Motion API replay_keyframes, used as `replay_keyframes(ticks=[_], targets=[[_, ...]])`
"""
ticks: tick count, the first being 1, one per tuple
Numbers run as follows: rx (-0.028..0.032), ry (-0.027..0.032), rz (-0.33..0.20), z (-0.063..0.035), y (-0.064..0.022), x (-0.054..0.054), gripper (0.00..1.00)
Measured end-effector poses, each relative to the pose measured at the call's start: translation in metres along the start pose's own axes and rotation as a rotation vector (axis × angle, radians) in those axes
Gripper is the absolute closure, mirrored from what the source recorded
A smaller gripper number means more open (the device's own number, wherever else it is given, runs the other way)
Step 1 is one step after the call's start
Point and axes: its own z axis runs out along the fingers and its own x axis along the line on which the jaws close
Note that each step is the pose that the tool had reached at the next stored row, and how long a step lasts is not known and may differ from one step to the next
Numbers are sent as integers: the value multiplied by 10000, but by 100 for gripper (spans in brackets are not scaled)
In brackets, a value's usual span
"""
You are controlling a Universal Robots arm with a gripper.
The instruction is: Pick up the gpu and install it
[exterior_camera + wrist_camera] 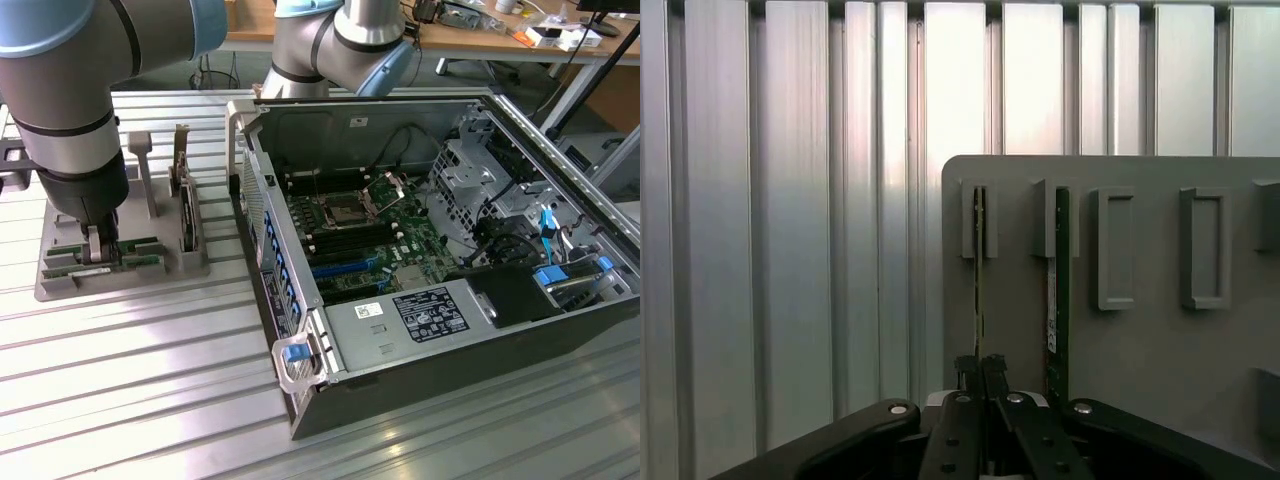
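Observation:
The gpu (979, 270) is a thin green stick standing on edge in a slot of the grey holder tray (1150, 350). My gripper (981, 365) is shut on its middle, the black fingers (967, 372) pressed together around the board. A second stick like it (1061, 270), with a white label, stands in the neighbouring slot. In the exterior view my gripper (100, 255) is down at the tray (190, 262) on the exterior view's left, with green board (140, 262) showing beside the fingers. The stick still sits in its slot.
An open computer case (300, 360) lies at the exterior view's right, its motherboard (370, 235) exposed with dark and blue slots. Upright brackets (182, 190) stand on the tray. Everything rests on a ribbed metal table (150, 400). A desk with clutter stands behind.

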Motion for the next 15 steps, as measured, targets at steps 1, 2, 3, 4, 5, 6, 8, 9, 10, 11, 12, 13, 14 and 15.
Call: replay_keyframes(ticks=[1,2,3,4,5,6,8,9,10,11,12,13,14,15], targets=[[-1,0,0,-8,0,-1,88],[0,0,0,-17,1,-2,88],[-2,1,0,-30,2,-2,88],[-1,1,0,-38,2,-2,88],[-1,1,1,-46,2,-2,88],[-1,1,0,-54,3,-2,88],[0,0,0,-68,3,-2,88],[0,0,1,-75,3,-3,88],[-1,1,1,-87,4,-2,88],[-1,0,1,-99,5,-3,88],[0,0,1,-108,5,-3,88],[-1,1,1,-114,5,-3,88],[-1,1,1,-122,6,-3,88],[-1,1,1,-135,6,-3,88]])
